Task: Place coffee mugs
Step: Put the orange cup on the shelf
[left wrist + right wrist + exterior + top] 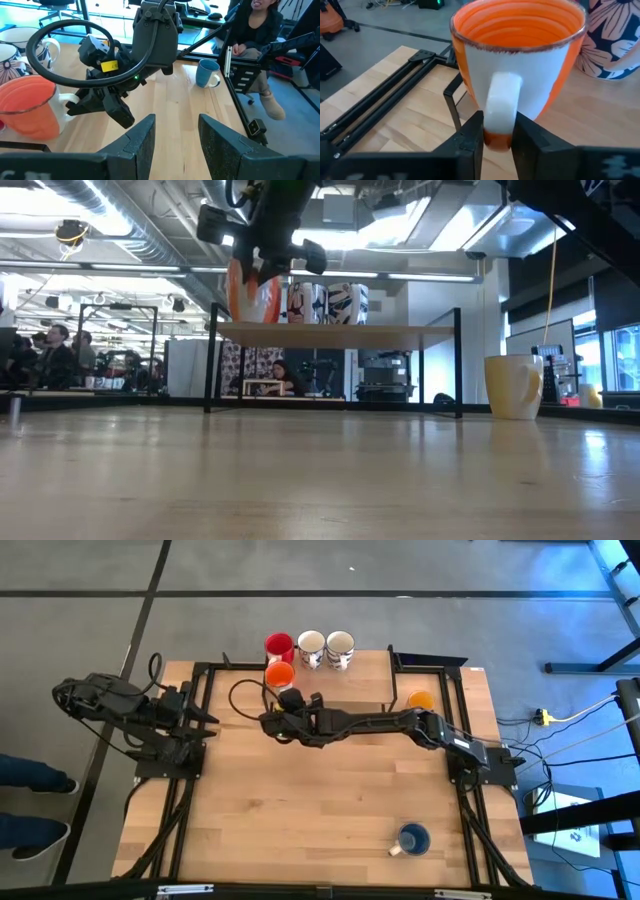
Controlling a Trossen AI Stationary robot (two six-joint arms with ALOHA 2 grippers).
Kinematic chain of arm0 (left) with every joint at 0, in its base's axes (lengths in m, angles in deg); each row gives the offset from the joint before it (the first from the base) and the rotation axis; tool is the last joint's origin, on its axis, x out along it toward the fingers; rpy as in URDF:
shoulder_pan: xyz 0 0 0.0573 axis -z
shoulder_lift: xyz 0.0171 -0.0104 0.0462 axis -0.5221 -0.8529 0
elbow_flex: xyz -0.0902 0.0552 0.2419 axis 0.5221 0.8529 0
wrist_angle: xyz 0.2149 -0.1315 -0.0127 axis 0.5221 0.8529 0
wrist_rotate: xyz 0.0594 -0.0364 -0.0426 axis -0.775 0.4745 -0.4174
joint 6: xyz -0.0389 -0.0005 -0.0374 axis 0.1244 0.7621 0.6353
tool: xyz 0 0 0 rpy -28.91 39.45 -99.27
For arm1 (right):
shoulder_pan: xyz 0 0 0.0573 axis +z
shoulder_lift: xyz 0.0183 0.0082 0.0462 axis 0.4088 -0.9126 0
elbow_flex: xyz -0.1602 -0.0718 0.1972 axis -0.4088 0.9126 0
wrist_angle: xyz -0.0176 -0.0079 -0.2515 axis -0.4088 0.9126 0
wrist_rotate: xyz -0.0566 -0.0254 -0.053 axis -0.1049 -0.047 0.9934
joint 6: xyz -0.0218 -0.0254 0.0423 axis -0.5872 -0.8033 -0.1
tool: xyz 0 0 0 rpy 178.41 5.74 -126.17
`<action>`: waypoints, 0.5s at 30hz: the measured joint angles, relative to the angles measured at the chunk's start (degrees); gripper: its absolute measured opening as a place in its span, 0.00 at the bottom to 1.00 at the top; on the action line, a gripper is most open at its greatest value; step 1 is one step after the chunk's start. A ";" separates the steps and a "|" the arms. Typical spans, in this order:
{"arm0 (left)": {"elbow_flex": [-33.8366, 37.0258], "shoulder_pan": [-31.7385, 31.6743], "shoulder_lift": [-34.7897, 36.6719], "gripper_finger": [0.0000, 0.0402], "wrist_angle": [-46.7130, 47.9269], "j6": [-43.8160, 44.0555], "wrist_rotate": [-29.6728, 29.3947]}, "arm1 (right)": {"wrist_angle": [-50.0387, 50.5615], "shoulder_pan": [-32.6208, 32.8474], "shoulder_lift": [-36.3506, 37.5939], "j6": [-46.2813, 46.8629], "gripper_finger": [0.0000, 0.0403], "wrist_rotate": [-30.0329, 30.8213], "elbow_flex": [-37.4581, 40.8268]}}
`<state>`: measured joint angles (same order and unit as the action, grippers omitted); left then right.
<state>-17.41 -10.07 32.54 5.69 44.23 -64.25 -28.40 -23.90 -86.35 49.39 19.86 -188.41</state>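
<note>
Mugs are partly placed: the red mug (278,644) and two patterned white mugs (325,648) stand in a row at the table's far edge. The right gripper (496,131) pinches the handle of the orange-red mug (517,55) just beside them. The blue mug (413,838) and yellow-orange mug (421,700) remain. The left gripper (176,131) waits with its fingers apart.

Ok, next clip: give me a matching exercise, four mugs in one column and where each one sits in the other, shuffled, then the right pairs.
Things:
1. orange-red mug
2. blue mug
3. yellow-orange mug
4. red mug

Places:
A. near edge of the table, toward the right side
B. far end of the row at the back edge, on the left
C. beside the right arm, alone near the right edge
D. handle pinched in the right gripper, just in front of the back row

Pairs: 1-D, 2-A, 3-C, 4-B
</note>
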 joint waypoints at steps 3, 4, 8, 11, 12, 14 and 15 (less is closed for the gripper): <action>0.00 0.00 0.01 0.36 0.00 0.00 -0.20 | 0.04 0.00 -0.08 0.02 0.21 -0.99 0.00; 0.00 0.01 0.00 0.36 0.00 0.00 -0.31 | 0.00 0.00 -0.08 0.04 0.22 -1.20 0.00; 0.00 -0.02 0.00 0.36 0.00 0.00 -0.39 | 0.02 0.00 -0.12 -0.03 0.28 -0.76 0.00; 0.00 -0.01 0.00 0.36 0.00 0.00 -0.43 | 0.02 -0.29 -0.13 -0.03 0.34 -1.14 0.00; 0.00 -0.01 0.00 0.36 0.01 0.00 -0.43 | 0.02 -0.35 -0.13 -0.03 0.36 -1.75 0.00; 0.00 0.01 0.00 0.36 0.00 0.02 -0.42 | 0.02 -0.33 -0.17 -0.03 0.40 -2.23 0.00; 0.00 -0.01 0.00 0.36 0.00 0.04 -0.43 | 0.04 -0.31 -0.17 -0.05 0.41 -2.31 0.00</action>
<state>-17.41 -10.08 32.53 5.69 44.28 -64.68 -28.35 -24.21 -86.52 49.34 17.55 -188.41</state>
